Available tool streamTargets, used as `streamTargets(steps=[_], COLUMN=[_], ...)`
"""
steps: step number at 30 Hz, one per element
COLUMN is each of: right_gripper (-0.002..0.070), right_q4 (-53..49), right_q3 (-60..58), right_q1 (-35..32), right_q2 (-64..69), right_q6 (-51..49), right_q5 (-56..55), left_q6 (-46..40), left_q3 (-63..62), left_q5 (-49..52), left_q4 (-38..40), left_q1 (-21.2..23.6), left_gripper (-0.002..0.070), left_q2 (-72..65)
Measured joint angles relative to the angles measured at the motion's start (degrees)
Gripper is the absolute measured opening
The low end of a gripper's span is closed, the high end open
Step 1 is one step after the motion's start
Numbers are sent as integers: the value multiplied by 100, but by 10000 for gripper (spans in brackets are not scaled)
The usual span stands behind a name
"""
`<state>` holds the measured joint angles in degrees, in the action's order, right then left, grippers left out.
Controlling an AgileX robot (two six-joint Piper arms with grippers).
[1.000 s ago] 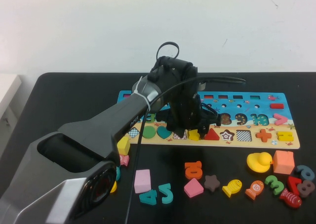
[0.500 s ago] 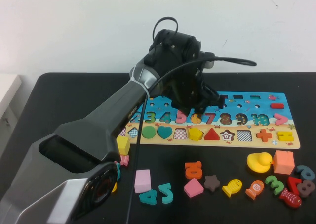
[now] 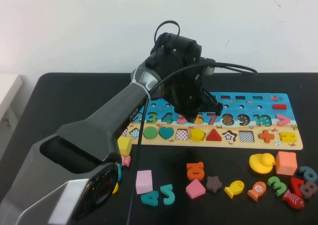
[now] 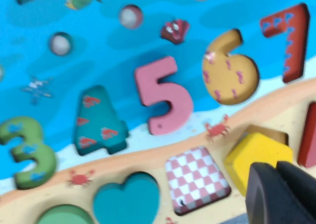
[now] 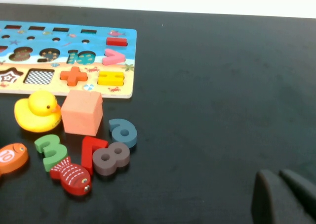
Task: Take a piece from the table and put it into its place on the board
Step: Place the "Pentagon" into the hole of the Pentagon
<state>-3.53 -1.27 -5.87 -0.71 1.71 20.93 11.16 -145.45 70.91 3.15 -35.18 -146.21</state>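
The yellow pentagon piece (image 3: 197, 134) (image 4: 256, 157) lies at its cutout in the sandy strip of the board (image 3: 258, 98) (image 4: 98, 41), between a checkered square and a red triangle. A sliver of the wooden cutout shows along one edge of it. My left gripper (image 3: 199, 113) (image 4: 280, 182) hovers just above the piece, shut and holding nothing. My right gripper (image 5: 282, 182) is shut and empty over bare black table (image 5: 222, 85), off the board's right end; it is out of the high view.
Loose pieces lie in front of the board: a yellow cube (image 3: 124, 145), a pink block (image 3: 143, 181), a yellow duck (image 3: 260, 162), an orange cube (image 3: 285, 162), plus numbers, fish and a star. The left arm stretches over the table's left half.
My left gripper has let go of the yellow pentagon at its cutout, risen off the board and shut. The right gripper's earlier state is not shown.
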Motion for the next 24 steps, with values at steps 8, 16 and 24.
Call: streamTargets(steps=[8, 16, 24], right_gripper=[18, 18, 19], right_q4=[0, 0, 0], right_q3=[0, 0, 0], right_q1=[0, 0, 0], right_q2=[0, 0, 0], right_q6=[0, 0, 0], right_q5=[0, 0, 0], left_q6=[-162, -215, -342], left_q3=[268, 268, 467], left_q5=[0, 0, 0], left_q4=[169, 155, 112], left_q1=[-4, -13, -13], left_gripper=[0, 0, 0], left_q2=[-12, -24, -24])
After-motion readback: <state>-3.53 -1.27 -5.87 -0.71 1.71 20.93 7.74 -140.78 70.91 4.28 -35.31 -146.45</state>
